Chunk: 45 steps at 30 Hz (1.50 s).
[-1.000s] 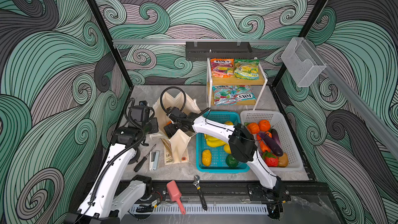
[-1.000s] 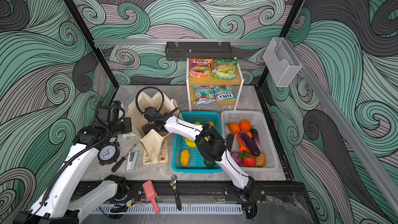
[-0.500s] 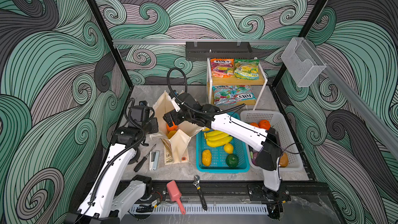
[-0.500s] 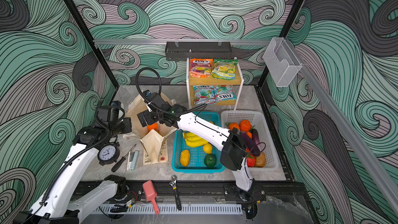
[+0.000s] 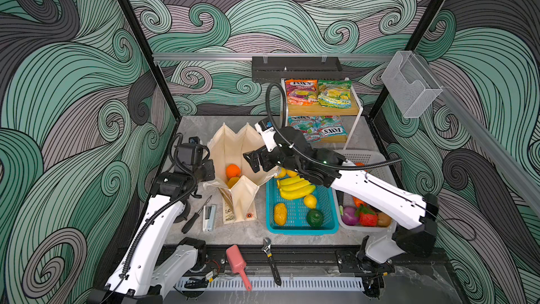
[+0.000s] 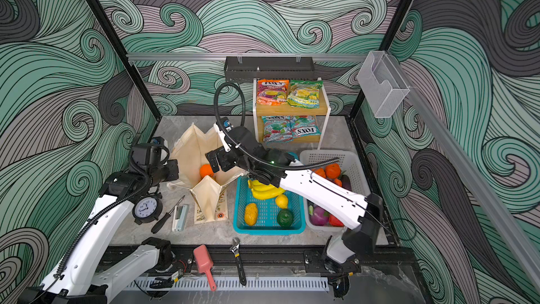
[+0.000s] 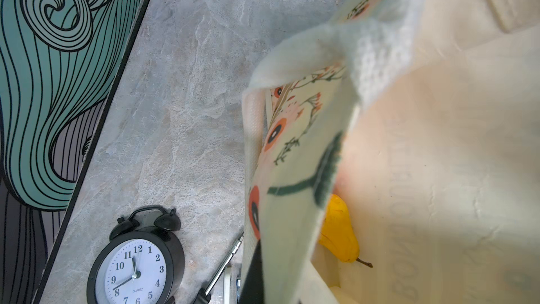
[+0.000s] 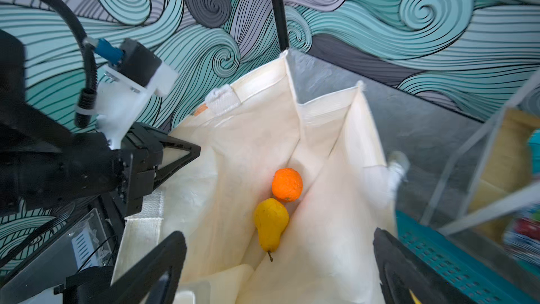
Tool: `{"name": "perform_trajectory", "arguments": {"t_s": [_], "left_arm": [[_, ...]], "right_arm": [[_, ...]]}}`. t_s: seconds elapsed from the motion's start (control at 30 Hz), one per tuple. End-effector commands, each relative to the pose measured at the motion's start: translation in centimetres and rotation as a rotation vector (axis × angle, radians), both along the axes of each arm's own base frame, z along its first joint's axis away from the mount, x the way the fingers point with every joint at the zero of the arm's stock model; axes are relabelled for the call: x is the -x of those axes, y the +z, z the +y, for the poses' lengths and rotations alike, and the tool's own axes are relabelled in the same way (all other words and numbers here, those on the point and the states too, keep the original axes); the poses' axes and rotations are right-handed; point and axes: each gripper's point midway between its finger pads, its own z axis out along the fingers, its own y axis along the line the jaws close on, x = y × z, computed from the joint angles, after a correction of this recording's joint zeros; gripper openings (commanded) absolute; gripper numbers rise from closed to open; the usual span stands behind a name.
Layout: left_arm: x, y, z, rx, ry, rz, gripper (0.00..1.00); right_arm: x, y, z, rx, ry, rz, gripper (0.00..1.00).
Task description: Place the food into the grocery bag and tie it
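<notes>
The cream grocery bag (image 5: 233, 147) (image 6: 195, 147) stands open on the table in both top views. An orange (image 5: 233, 170) (image 8: 287, 184) and a yellow pear (image 8: 270, 223) (image 7: 337, 235) lie inside on its bottom. My left gripper (image 5: 209, 168) (image 7: 257, 288) is shut on the bag's left rim, holding it open. Over the bag's right side my right gripper (image 5: 254, 160) (image 8: 277, 233) hangs open and empty, above the fruit. An orange-red FOX'S packet (image 5: 301, 92) and a green one (image 5: 334, 93) lie on the wooden shelf at the back.
A teal basket (image 5: 330, 223) with bananas and other fruit sits right of the bag, and a white basket (image 5: 368, 156) beyond it under my right arm. An alarm clock (image 6: 146, 209), screwdriver (image 5: 195, 214) and stapler (image 5: 209, 217) lie left of the bag; a wrench (image 5: 270, 258) and pink scoop (image 5: 238, 264) lie at the front.
My right gripper has risen out of the bag and drawn back to the right, leaving the orange beside the pear. The left gripper has kept its hold on the rim.
</notes>
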Motion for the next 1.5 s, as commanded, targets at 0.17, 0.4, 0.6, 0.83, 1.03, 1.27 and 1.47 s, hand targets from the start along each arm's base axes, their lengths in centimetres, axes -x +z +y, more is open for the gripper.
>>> {"name": "perform_trajectory", "arguments": {"t_s": [0.17,0.4,0.6,0.83,1.03,1.27,1.47], "left_arm": [[0.1,1.0,0.4,-0.007,0.010,-0.042,0.00],[0.1,1.1,0.4,-0.015,0.011,-0.042,0.00],[0.1,1.2,0.5,-0.013,0.013,-0.045,0.00],[0.2,1.3,0.5,-0.014,0.011,-0.051,0.00],[0.2,1.2,0.4,-0.011,0.008,-0.046,0.00],[0.2,1.3,0.3,-0.009,0.005,-0.049,0.00],[0.2,1.4,0.3,-0.007,0.004,-0.054,0.00]], "right_arm": [[0.9,-2.2,-9.6,0.014,-0.224,-0.017,1.00],[3.6,-10.4,-16.7,0.034,-0.396,0.147,1.00],[6.0,-17.1,-18.0,0.094,-0.321,0.272,1.00],[5.7,-20.8,-18.6,0.237,-0.363,0.332,1.00],[5.2,-24.0,-18.3,0.358,-0.379,0.388,0.99],[4.7,-26.5,-17.8,0.415,-0.395,0.419,0.93],[4.7,-28.1,-18.0,0.458,-0.415,0.444,0.88]]}}
